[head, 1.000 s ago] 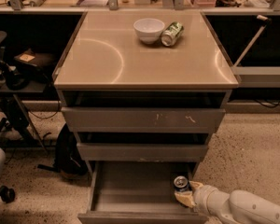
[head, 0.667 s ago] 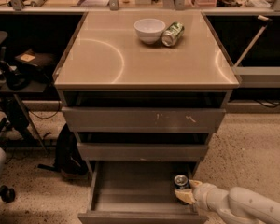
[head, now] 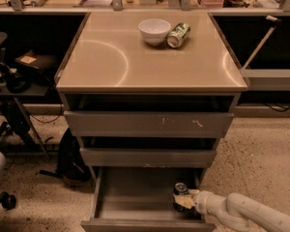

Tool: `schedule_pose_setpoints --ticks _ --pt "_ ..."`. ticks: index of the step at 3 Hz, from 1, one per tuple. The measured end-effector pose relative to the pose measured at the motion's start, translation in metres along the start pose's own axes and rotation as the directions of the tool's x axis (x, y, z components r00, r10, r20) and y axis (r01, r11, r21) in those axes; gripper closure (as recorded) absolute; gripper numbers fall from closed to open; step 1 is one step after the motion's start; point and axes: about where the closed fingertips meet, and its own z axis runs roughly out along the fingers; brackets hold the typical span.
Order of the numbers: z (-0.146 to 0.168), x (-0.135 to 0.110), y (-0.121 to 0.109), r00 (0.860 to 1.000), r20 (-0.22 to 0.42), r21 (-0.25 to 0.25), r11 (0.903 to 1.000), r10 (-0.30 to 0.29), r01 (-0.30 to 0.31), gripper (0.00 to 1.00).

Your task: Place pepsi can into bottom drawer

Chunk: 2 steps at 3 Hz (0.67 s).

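Pepsi can (head: 180, 188) and end effector (head: 185, 202) have moved down, and slightly leftward.
- Pepsi can: upright in the open bottom drawer (head: 135, 197), right front corner.
- End effector: against the can's lower body; whether it grips cannot be told.
- Handling, judged: light, thin-walled, smooth, dents easily; hold mid-body with modest pressure.
- Tabletop (head: 135, 62): white bowl (head: 154, 31), with green can (head: 178, 35) on its side beside it.
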Motion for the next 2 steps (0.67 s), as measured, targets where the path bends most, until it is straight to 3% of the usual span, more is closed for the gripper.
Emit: schedule_pose_setpoints --ticks 1,2 --pt "0.0032 -0.0121 -0.0284 0.999 0.042 0.032 0.9995 -0.001 0.000 1.00" --pt "0.0097 -0.0070 -0.0288 0.998 0.058 0.005 1.0000 -0.001 0.001 1.00"
